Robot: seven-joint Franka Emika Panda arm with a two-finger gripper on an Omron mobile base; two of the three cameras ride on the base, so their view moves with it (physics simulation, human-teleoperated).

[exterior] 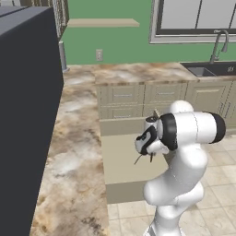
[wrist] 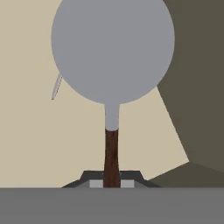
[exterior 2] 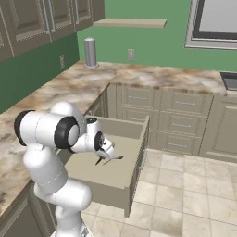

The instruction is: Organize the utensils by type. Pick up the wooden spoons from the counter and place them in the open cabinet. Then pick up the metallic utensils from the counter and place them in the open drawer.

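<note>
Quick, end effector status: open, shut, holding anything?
End effector: shut on the round-headed metal utensil, gripping its dark handle, over the open drawer.

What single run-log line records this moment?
gripper: shut on round-headed utensil | position: above open drawer | grey spoon: in drawer

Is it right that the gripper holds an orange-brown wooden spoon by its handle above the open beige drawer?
Not quite. The gripper is shut on the round-headed grey metal utensil with the thin dark handle, not a wooden spoon; the hand view shows this clearly. The rest holds: it is gripped by its handle, above the open beige drawer.
</note>
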